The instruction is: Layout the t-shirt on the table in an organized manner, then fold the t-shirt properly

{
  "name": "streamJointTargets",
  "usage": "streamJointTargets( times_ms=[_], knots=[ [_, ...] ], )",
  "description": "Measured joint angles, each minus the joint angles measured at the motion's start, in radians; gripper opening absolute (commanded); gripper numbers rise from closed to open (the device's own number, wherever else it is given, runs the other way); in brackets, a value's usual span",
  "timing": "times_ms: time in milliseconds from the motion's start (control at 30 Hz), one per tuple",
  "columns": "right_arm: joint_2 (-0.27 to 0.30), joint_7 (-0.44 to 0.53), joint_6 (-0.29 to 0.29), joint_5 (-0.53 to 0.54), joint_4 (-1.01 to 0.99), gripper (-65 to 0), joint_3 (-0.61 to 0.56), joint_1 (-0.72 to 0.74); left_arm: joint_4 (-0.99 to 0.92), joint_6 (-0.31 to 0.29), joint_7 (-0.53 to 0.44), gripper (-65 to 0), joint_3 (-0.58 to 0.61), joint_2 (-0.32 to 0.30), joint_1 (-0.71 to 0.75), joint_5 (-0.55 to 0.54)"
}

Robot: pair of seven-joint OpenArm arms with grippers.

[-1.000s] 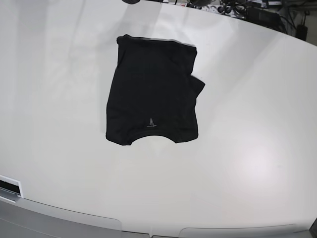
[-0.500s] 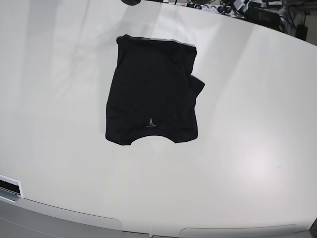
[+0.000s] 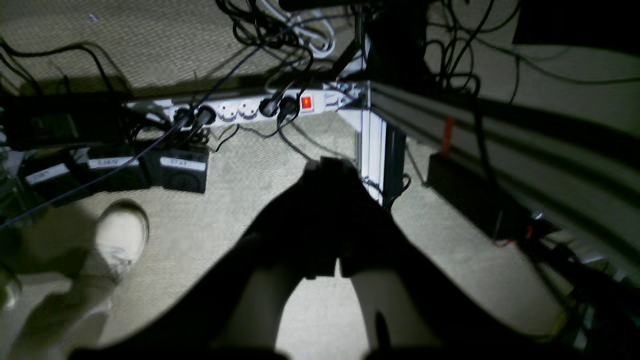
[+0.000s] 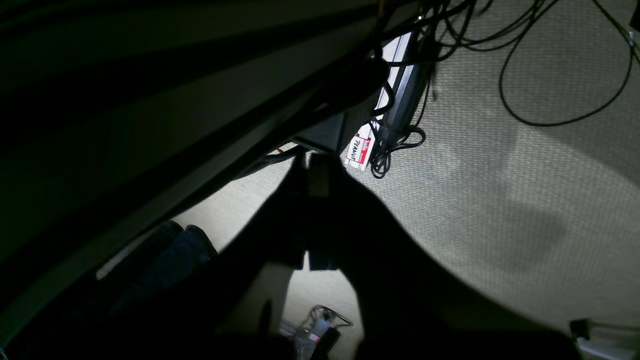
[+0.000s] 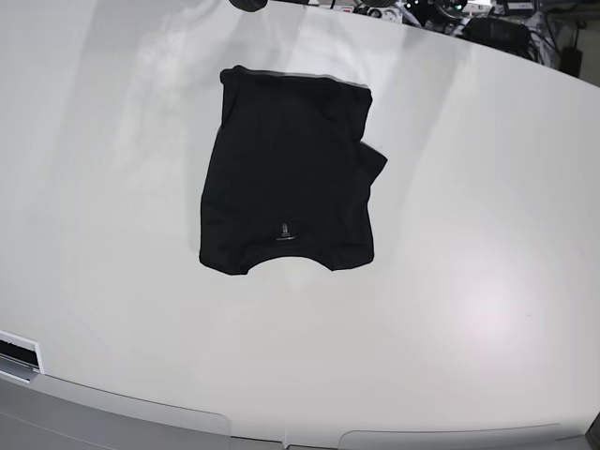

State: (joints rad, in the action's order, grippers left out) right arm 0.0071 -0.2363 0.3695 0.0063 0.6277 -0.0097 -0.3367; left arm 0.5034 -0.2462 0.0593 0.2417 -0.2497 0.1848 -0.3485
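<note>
Starting with the left wrist view, we're looking down past the table edge at beige carpet: the left gripper (image 3: 327, 170) is a dark silhouette with its fingers clenched together and nothing between them. Behind it there's a white power strip (image 3: 250, 106) with a lit red switch and several black plugs, a tangle of cables, some black boxes with pale labels (image 3: 182, 167), an aluminium frame leg (image 3: 372, 145), and somebody's white sneaker (image 3: 120, 232) down at the lower left. Over in the right wrist view it's pretty much the same deal: the right gripper (image 4: 312, 175) hangs over the carpet, fingers pressed shut and gripping nothing, with the dark underside of the table filling the left side, a red and white tag (image 4: 359, 148) hanging by a bundle of black cables, and what looks like a leg in blue jeans (image 4: 177, 247) down low. In the base view we see the black t-shirt (image 5: 289, 173) lying folded into a rough rectangle on the glossy white table (image 5: 487, 281), a bit left of centre toward the far side, neckline toward the near edge with the tiny pale label (image 5: 285, 230) showing, and one sleeve poking out on the right. Only the left arm shows up in that view, just at the top edge.
</note>
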Motion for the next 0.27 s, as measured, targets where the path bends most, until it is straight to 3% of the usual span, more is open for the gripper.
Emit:
streamJointTargets(
  times_ms=[100,267],
  knots=[
    [-0.011,-0.007,-0.033,-0.079,-0.002,-65.0,-0.002,0.021,0.001,-0.003,0.0,-65.0,0.08,0.006,-0.027,-0.027],
    [-0.013,-0.007,-0.056,-0.085,-0.003,-65.0,-0.002,0.023,0.003,-0.007,-0.004,-65.0,0.125,0.011,-0.048,-0.034]
  ],
)
